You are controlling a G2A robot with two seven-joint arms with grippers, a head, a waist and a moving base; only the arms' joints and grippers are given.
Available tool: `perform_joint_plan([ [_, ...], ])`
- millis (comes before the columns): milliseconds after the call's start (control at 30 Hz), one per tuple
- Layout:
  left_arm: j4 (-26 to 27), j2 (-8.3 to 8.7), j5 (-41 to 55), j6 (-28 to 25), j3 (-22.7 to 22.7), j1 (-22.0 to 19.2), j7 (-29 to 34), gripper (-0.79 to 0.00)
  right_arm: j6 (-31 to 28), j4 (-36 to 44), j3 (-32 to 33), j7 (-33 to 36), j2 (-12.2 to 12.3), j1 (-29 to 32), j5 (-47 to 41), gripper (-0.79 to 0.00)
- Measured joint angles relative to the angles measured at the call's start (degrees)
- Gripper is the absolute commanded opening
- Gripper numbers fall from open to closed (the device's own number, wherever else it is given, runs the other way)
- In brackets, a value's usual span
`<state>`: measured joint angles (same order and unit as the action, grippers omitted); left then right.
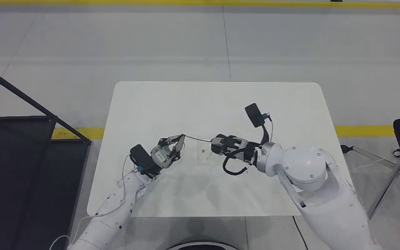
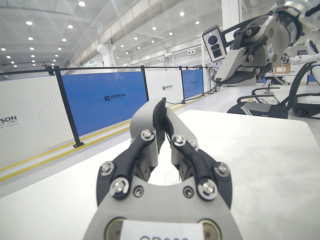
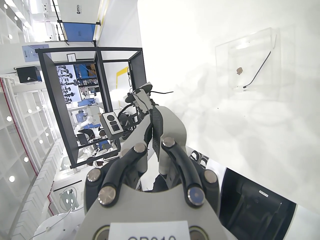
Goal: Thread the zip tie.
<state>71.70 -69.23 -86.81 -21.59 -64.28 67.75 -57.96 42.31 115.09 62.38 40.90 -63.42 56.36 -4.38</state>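
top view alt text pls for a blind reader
Two robot arms meet over a white table, the left gripper and right gripper both pinching a thin black zip tie strung between them near a clear tray.

A thin black zip tie [image 1: 197, 138] is hanging above the table, just left of the middle of the top view. It is running nearly straight between the left gripper [image 1: 179, 139] and the right gripper [image 1: 214, 142], both pinching it. One end is poking out past the left pads. A second black zip tie [image 3: 258, 69] is lying slantwise inside a clear box [image 3: 250, 38], right of centre in the right wrist view.
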Motion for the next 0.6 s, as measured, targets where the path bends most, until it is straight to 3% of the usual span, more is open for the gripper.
perform_joint_plan([
  [600, 0.0, 0.00, 0.0, 0.0, 0.0, 0.0, 0.0, -0.785, -0.3, -0.2, 0.0, -0.5, 0.1, -0.1, -1.0, -0.785],
])
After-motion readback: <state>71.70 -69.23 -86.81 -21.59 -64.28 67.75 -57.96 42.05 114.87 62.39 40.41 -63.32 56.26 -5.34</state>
